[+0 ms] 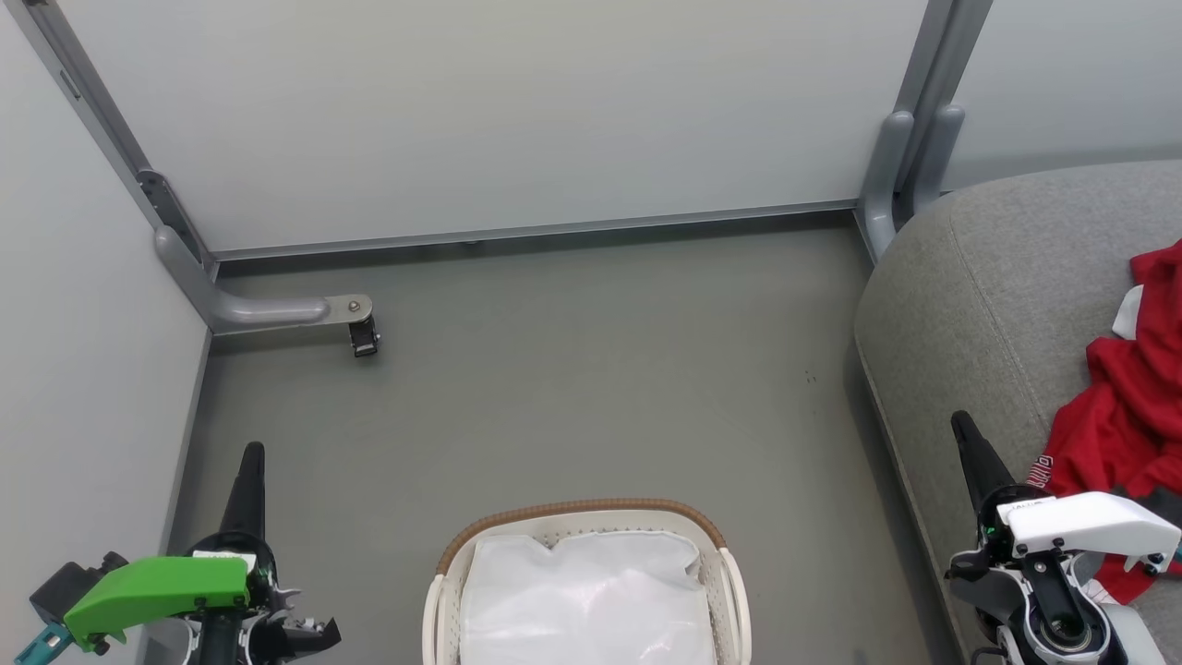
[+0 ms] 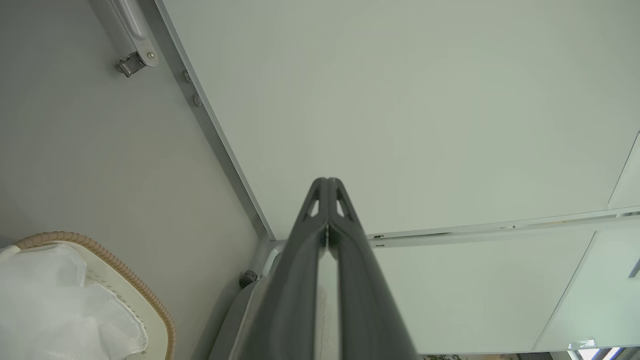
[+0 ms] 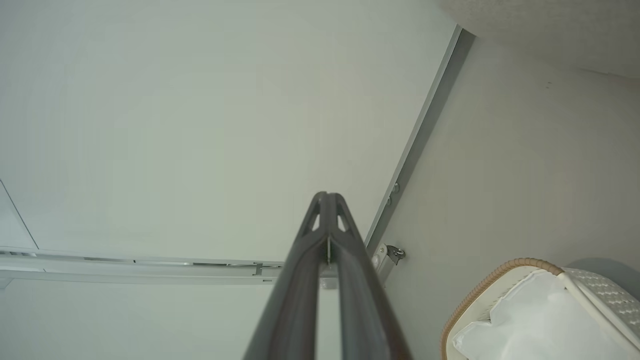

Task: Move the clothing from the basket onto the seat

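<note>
While the clothing lies on the seat, the basket holds its liner. Left gripper and right gripper are pressed together, holding nothing.

Grey-green floor, matte, evenly lit. Pale partition panels far and left, grey metal frames; caster foot far left.

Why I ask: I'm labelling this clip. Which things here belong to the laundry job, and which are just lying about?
Job: red jersey, lying on the grey seat; laundry basket with white liner; left pincer and right pincer, both shut.
Lying about: partition panels; castor foot; floor.
</note>
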